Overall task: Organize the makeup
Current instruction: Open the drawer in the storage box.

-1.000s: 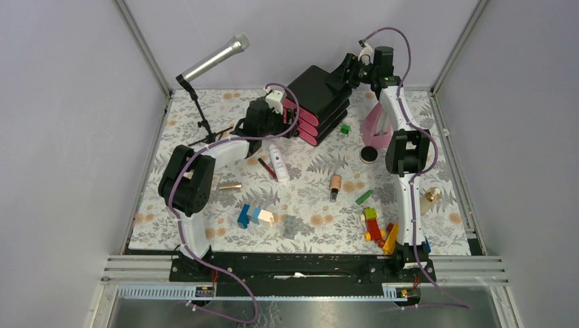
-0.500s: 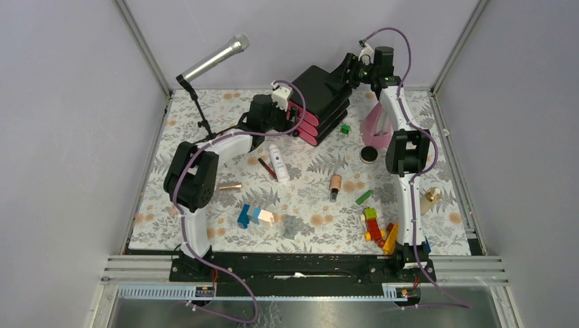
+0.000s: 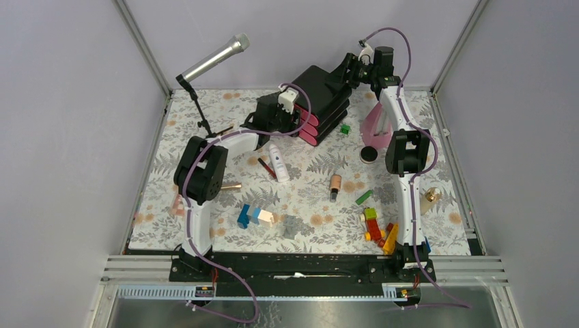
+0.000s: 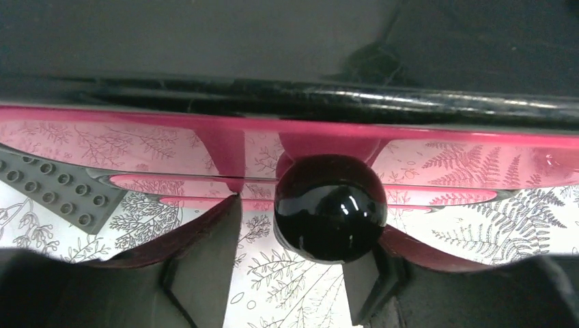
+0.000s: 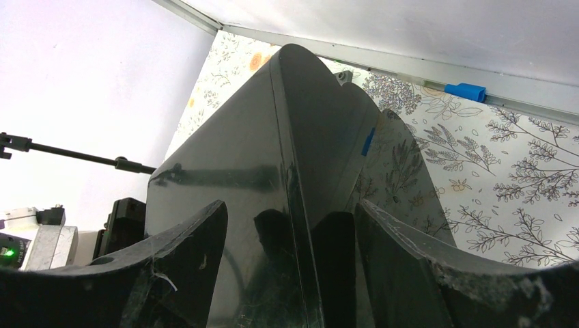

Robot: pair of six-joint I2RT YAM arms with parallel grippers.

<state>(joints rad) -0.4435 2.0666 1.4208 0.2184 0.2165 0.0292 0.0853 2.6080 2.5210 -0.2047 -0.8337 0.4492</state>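
L tool sits at the front of the black organiser; jaws spread, with the round black knob of a pink drawer between them; the knob lies against the R-hand finger, w/ a gap to the other finger, so no pinch shows; a grey studded plate lies on the counter off to that tool's L side.

R tool is up at the organiser's top rear edge; jaws spread wide, straddling the glossy black ridge; can't tell whether the pads press on it.

Makeup is all on the counter, none in either tool: white tube just short of the L tool, on the arm-base side; thin red pencil beside the tube; rose-gold lipstick further back toward the bases, near the L arm's elbow; peach bottle w/ black cap well apart from both tools, roughly between them and nearer the bases; round black compact well below the R tool, just beside the pink wedge.

Most bright bricks are scattered far from both tools, near the bases; a green one lies right beside the organiser.
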